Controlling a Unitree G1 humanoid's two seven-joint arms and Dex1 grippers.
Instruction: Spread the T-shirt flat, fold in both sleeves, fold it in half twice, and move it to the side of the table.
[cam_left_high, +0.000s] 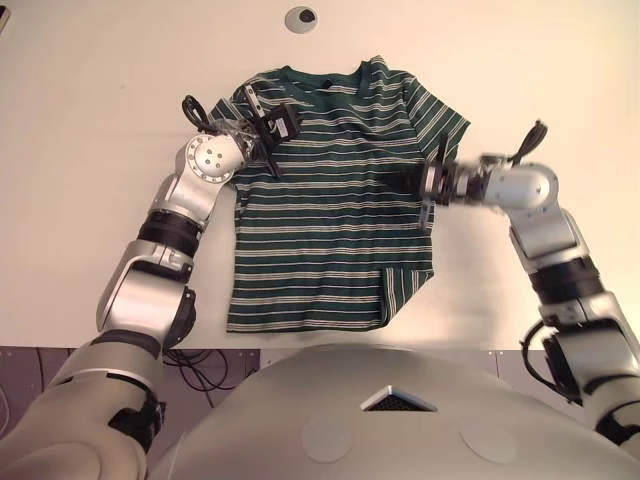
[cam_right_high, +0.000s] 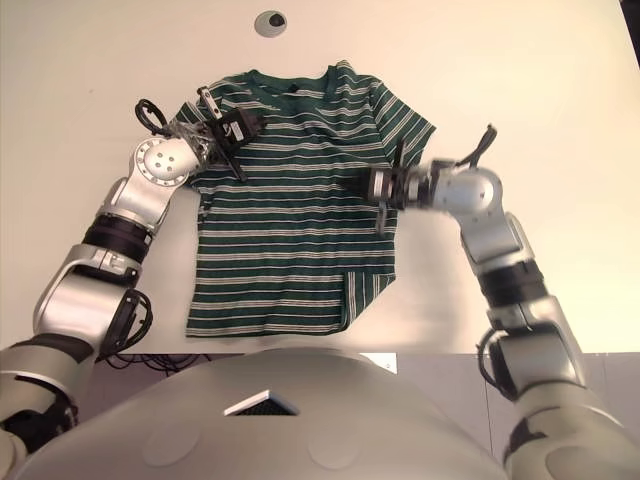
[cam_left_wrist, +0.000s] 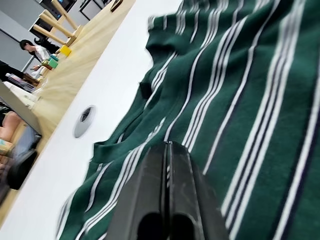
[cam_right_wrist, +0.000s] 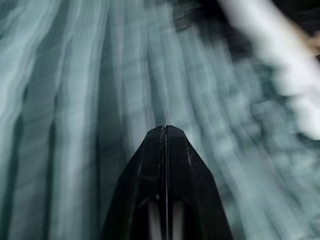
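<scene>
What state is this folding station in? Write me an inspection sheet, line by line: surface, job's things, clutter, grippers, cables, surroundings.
Surface: white table, with a round grey port set into it beyond the collar.
Job's things: dark green T-shirt with white stripes lies spread, collar away from the robot; right sleeve out flat; near hem corner on the robot's right turned over.
Clutter: small dark object at the table's far left.
Grippers: left gripper shut, over the shirt's left shoulder; right gripper shut, over the shirt's right edge.
Cables: black cable loop at the left wrist; loose black cables below the table's near edge.
Surroundings: light wooden surface beyond the table.
</scene>
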